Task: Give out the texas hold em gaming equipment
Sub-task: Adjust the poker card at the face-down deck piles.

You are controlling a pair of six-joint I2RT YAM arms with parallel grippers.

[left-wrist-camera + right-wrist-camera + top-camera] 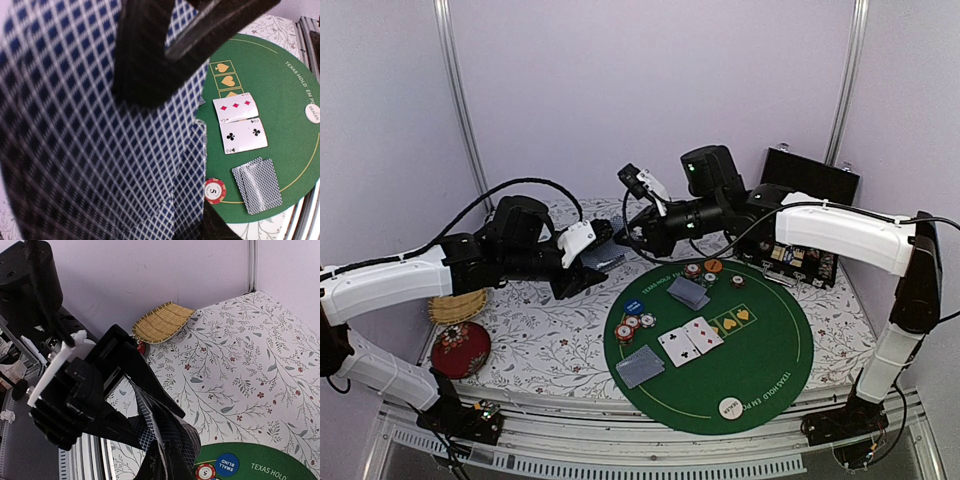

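Observation:
A thick deck of playing cards (pixel 90 140) with blue-white lattice backs fills the left wrist view. My left gripper (pixel 592 265) is shut on it above the floral cloth, left of the green mat (pixel 760 350). My right gripper (pixel 620 238) meets the deck from the right; its dark fingers (pixel 150 55) cross the top of the deck. In the right wrist view my right gripper (pixel 172 465) is shut on a card at the deck's edge. On the mat lie two face-up cards (pixel 690 340), two face-down pairs (pixel 640 366) (pixel 688 292) and red-white chips (pixel 632 325).
More chips (pixel 700 272), an orange button (pixel 713 266), a blue small-blind disc (pixel 227 465) and a white dealer button (pixel 729 407) lie on the mat. An open black case (pixel 800 255) stands at the back right. The straw basket (pixel 458 305) and red cushion (pixel 460 350) lie far left.

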